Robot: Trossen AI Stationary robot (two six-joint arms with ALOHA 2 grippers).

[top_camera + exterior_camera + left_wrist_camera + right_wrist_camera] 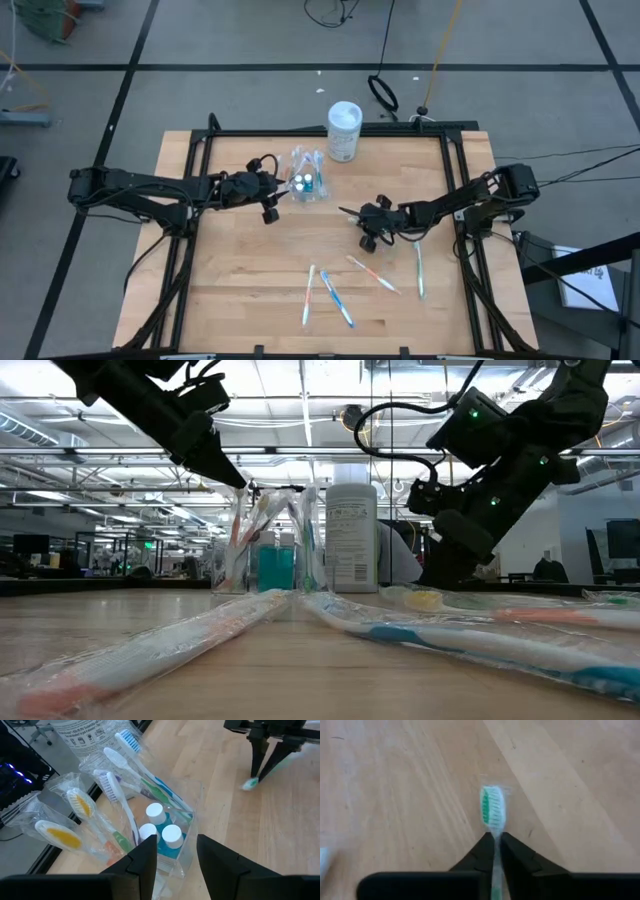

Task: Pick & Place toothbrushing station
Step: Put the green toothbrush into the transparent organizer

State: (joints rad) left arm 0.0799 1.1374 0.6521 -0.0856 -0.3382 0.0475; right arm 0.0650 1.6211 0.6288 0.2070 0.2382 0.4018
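Observation:
The clear plastic cup point(186, 825) stands on its base on the wooden table at the far middle. It holds three blue white-capped bottles point(167, 837) and several wrapped toothbrushes point(120, 795) leaning out of it. My left gripper point(176, 851) reaches toward it from the table's left point(285, 187). My right gripper point(494, 839) is right of the middle point(355, 220), shut on a green-bristled toothbrush point(492, 810). Several more wrapped toothbrushes point(335, 298) lie flat near the front edge. My left gripper is part open above the cup's near side point(175, 867), with nothing between its two fingers. The fingers slant down from the table's left. The cup stays upright on the table. My right gripper pinches the toothbrush's neck point(494, 834), just behind the head, between its fingertips. The fingers slant down from the table's right and run along the brush. The head point(250, 783) sticks out past the tips, low at the tabletop; whether it is clear of the wood cannot be told.
A taller white container with a pale lid point(344, 130) stands just behind the cup at the far edge. A black frame point(200, 170) borders the table. Bare wood lies between the cup and the loose toothbrushes point(372, 272).

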